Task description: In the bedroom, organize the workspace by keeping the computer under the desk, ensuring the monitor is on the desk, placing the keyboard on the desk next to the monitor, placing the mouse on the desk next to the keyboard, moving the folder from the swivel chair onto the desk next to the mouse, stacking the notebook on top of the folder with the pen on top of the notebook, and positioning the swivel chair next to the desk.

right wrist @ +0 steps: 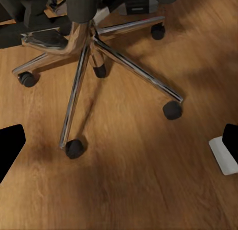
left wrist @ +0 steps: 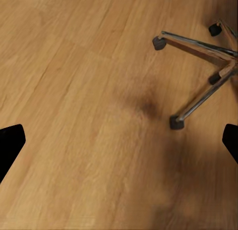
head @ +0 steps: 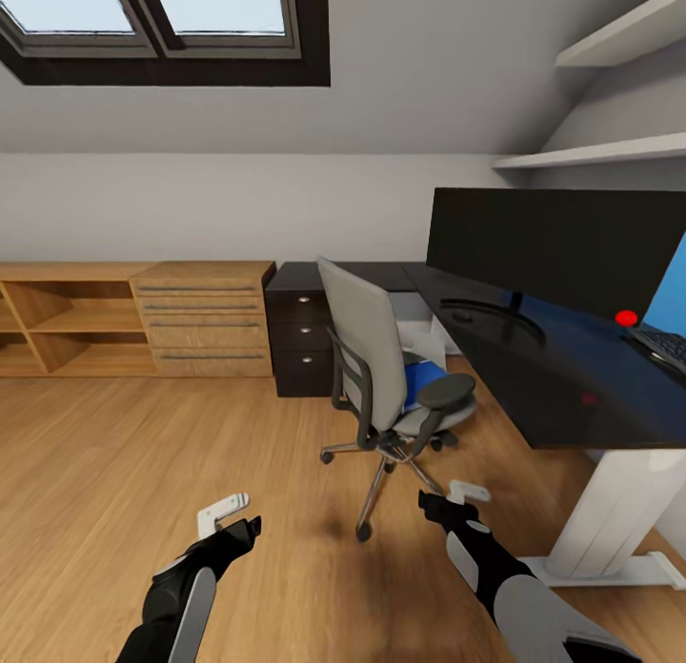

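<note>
Both sets of jaws stand wide apart with nothing between them: in each wrist view the dark fingertips sit at opposite edges of the picture with bare wooden floor (left wrist: 79, 91) in the gap. In the head view the left gripper (head: 229, 518) hangs low at about 7 o'clock and the right gripper (head: 455, 503) at about 5 o'clock, both over the floor.

The swivel chair (head: 381, 368) stands just ahead of the right gripper, near the middle of the head view, its grey back turned toward the camera (its chrome star base (right wrist: 94, 51) spreads across the right wrist view, and a few spokes with castors reach into the left wrist view). On its seat lies the folder (head: 424, 375), bright blue, partly hidden behind the backrest and armrest.

At 3 o'clock runs the desk (head: 553, 387), glossy black on a white leg. The monitor (head: 562, 249) stands upright on it, black front facing the room, and the keyboard (head: 665, 344) lies at the far right edge, cut off by the frame. The desk's black drawers (head: 302, 334) sit at about 11 o'clock from the chair, beside light wooden cabinets (head: 133, 320) along the far wall.
</note>
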Robot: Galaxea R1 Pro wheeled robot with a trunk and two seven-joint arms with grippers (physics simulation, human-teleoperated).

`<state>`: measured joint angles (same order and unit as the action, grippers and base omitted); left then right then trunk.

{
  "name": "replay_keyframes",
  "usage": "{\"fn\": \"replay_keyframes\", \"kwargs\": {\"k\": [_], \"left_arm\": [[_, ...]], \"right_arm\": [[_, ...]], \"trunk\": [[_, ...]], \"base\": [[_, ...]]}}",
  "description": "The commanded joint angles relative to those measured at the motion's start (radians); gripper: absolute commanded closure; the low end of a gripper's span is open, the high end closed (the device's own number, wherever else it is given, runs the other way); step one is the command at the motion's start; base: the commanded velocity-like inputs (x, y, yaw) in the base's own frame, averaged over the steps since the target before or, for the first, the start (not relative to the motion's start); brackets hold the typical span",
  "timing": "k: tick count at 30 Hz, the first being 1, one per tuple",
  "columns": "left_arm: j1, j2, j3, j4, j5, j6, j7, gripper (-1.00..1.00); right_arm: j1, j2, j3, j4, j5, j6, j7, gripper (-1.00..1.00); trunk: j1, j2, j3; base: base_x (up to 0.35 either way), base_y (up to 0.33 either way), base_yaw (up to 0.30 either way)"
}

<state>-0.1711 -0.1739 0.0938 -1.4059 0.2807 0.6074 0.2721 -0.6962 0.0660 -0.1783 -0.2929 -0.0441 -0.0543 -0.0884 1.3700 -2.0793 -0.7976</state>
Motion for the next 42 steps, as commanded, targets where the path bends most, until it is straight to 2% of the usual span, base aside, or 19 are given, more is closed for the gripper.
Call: {"fn": "replay_keyframes", "kwargs": {"k": [1,2,3,4,5,8,9,15,18,19,24,42], "left_arm": [[-0.001,-0.001,-0.001,-0.009,0.010,0.005,0.007,-1.00],[-0.001,-0.001,-0.004,-0.070,0.010,0.008,0.006,-1.00],[-0.001,-0.001,-0.005,-0.091,0.010,0.009,0.006,-1.00],[0.044,0.000,-0.012,-0.181,0.010,0.011,0.005,-1.00],[0.059,0.000,-0.020,-0.192,0.011,0.012,0.005,-1.00],[0.073,-0.001,-0.044,-0.202,0.010,0.011,0.005,-1.00],[0.078,0.000,-0.063,-0.206,0.010,0.010,0.006,-1.00],[0.087,0.000,-0.101,-0.201,0.008,0.009,0.009,-1.00],[0.088,0.000,-0.105,-0.196,0.008,0.008,0.010,-1.00],[0.087,0.000,-0.107,-0.193,0.008,0.008,0.010,-1.00],[0.088,0.000,-0.108,-0.191,0.008,0.008,0.010,-1.00],[0.088,0.001,-0.108,-0.191,0.006,0.009,0.010,-1.00]], "right_arm": [[-0.001,0.001,-0.001,0.001,-0.004,-0.004,-0.002,-1.00],[-0.001,0.001,-0.002,0.001,-0.005,-0.004,-0.004,-1.00],[-0.002,0.001,-0.003,0.002,-0.005,-0.005,-0.004,-1.00],[-0.002,0.001,-0.006,0.000,-0.008,-0.004,-0.006,-1.00],[-0.002,0.000,-0.006,-0.001,-0.012,-0.004,-0.006,-1.00],[-0.002,-0.002,-0.005,-0.002,-0.018,-0.004,-0.006,-1.00],[-0.002,-0.004,-0.005,-0.002,-0.020,-0.004,-0.005,-1.00],[-0.001,-0.014,-0.003,-0.019,-0.021,-0.013,-0.004,-1.00],[0.001,-0.017,-0.003,-0.053,-0.020,-0.015,-0.005,-1.00],[0.004,-0.017,-0.003,-0.110,-0.020,-0.013,-0.005,-1.00],[0.018,-0.013,-0.003,-0.162,-0.022,-0.011,-0.005,-1.00],[0.027,-0.009,-0.003,-0.176,-0.025,-0.011,-0.005,-1.00]], "trunk": [[0.004,-0.008,-0.004],[0.008,-0.015,-0.007],[0.011,-0.022,-0.010],[0.015,-0.029,-0.014],[0.019,-0.036,-0.017],[0.031,-0.057,-0.026],[0.034,-0.064,-0.029],[0.057,-0.106,-0.048],[0.069,-0.127,-0.057],[0.073,-0.134,-0.061],[0.092,-0.169,-0.076],[0.161,-0.295,-0.133]], "base": [[0.000,0.000,0.000],[0.000,0.000,0.000],[0.000,0.000,0.000],[0.000,0.000,0.000],[0.000,0.000,0.000],[0.000,0.000,0.000],[0.000,0.000,0.000],[0.000,0.000,0.000],[0.000,0.000,0.000],[0.000,0.000,0.000],[0.000,0.000,0.000],[0.000,0.000,0.000]]}}
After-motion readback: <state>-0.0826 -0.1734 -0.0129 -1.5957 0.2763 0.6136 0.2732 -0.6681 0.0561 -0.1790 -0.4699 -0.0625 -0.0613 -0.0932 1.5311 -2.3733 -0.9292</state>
